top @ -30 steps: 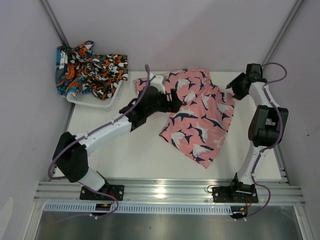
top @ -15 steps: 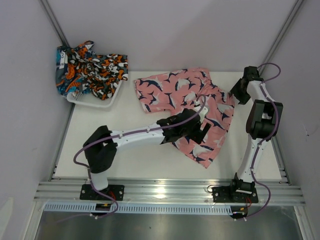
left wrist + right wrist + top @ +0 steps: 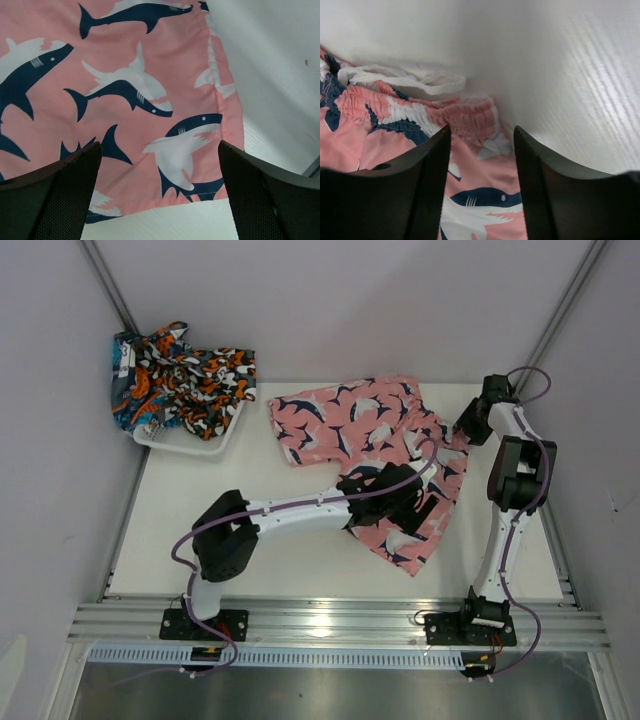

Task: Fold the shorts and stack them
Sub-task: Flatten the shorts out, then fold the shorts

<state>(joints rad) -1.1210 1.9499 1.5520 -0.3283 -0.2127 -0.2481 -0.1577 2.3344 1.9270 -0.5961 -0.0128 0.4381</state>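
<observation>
L arm has swung further right across pink shorts; L gripper now hangs over their near-right hem, jaws wide apart, nothing held. Shorts lie spread flat on table, centre-right. R gripper sits at shorts' far-right edge, jaws apart w/ nothing gripped, just above elastic waistband & white drawstring. Far left: basket at table corner, other 2 shorts heaped in it, unfolded.
</observation>
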